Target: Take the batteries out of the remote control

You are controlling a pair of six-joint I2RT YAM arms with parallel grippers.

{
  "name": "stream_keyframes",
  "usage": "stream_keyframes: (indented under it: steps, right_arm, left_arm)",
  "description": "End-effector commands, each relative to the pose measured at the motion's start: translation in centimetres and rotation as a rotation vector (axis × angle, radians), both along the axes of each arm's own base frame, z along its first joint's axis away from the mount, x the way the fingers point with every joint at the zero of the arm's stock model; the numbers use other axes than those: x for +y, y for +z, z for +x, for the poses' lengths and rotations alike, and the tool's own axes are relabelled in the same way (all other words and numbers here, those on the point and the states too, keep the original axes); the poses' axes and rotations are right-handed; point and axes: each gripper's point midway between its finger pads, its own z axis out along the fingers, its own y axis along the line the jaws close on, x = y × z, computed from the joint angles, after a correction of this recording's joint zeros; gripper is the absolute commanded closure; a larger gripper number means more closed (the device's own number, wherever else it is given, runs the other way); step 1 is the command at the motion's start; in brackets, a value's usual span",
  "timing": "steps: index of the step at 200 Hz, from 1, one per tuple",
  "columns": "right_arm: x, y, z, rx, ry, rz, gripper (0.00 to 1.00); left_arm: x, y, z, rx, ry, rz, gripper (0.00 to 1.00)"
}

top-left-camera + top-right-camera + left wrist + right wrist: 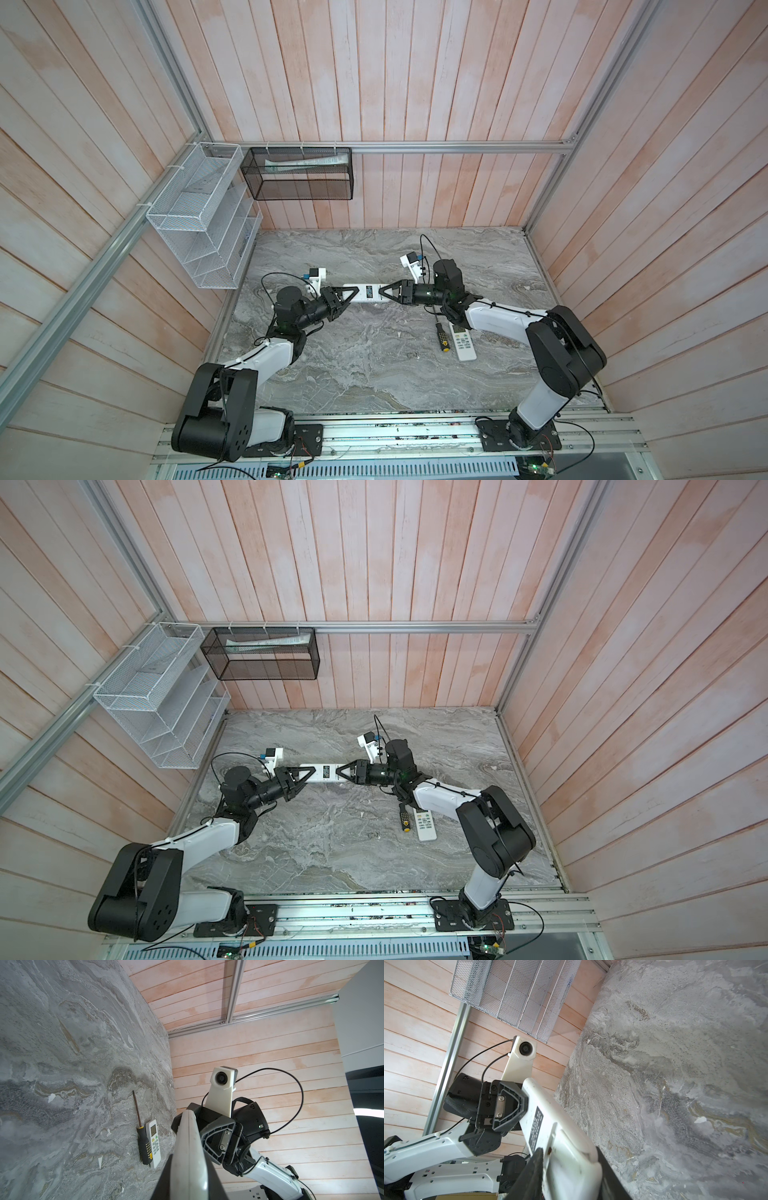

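Left fingers and right fingers clamp the ends of the smooth white remote. Only the right wrist view clearly shows its cover.

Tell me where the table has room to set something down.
Free: the front middle of the table, between the arm bases; the back strip between the long remote and the wall. Crowded: around the screwdriver and small remote.
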Motion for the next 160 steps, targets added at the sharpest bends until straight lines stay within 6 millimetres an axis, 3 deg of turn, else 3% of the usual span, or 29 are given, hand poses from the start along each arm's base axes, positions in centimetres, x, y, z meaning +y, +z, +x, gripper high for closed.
stream_keyframes:
  steps: [1, 64, 118, 160]
  right_arm:
    - [0.1, 2.0, -0.6, -0.048, 0.037, 0.059, 0.6]
    - [-0.5, 1.5, -0.3, -0.032, 0.018, 0.05, 0.61]
    - [-0.9, 0.9, -0.2, -0.025, 0.002, 0.027, 0.74]
    - [-1.1, 0.9, -0.1, -0.033, -0.01, 0.011, 0.78]
  left_arm:
    - [0.4, -0.5, 0.8, 0.005, 0.04, 0.024, 1.0]
    - [0.5, -0.4, 0.8, 0.001, 0.045, 0.026, 1.0]
    - [0.6, -0.3, 0.9, -0.001, 0.051, 0.033, 1.0]
    - [0.8, -0.5, 0.9, 0.006, 0.064, 0.052, 1.0]
